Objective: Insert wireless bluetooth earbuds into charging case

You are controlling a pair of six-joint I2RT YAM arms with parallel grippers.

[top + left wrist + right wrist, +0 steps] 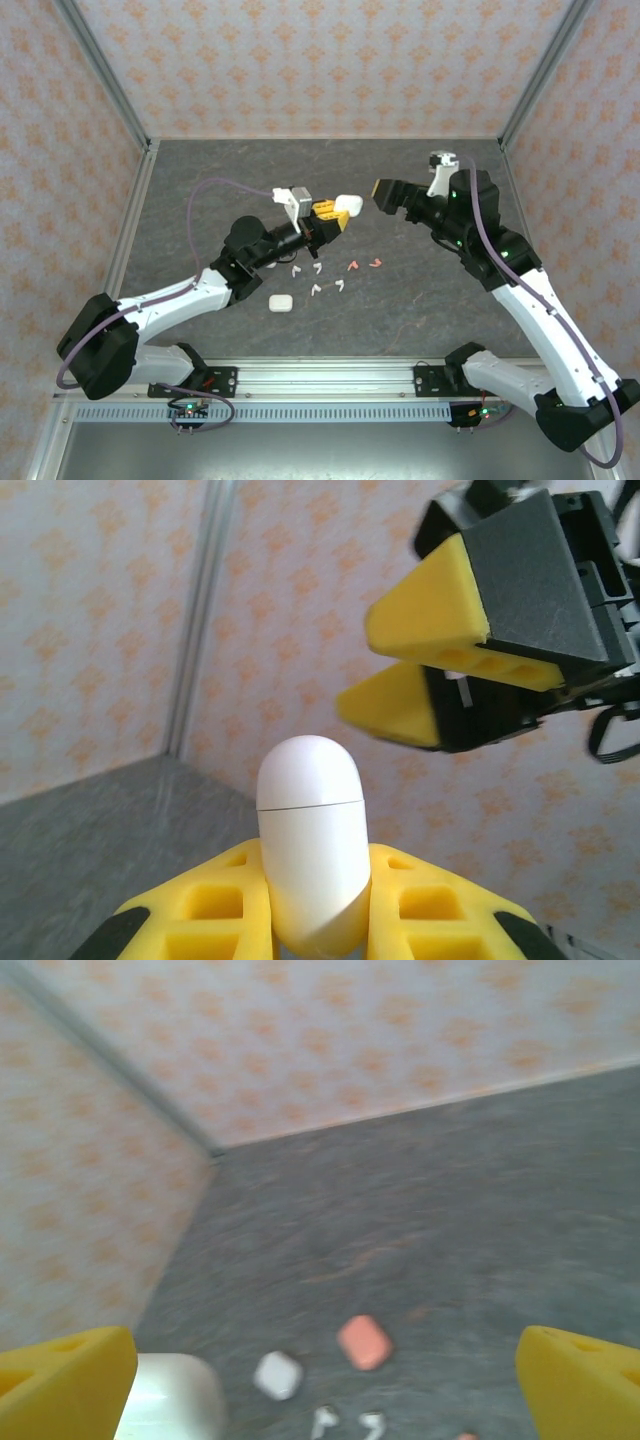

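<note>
The left end effector clamps the closed white charging case aloft; the right end effector gapes empty beside it. The earbuds lie mid-worktop. Prying the lid could twist the case loose.

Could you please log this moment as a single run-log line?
left gripper: shut on white case, lid closed | right gripper: open, facing it | earbuds: on table
</note>
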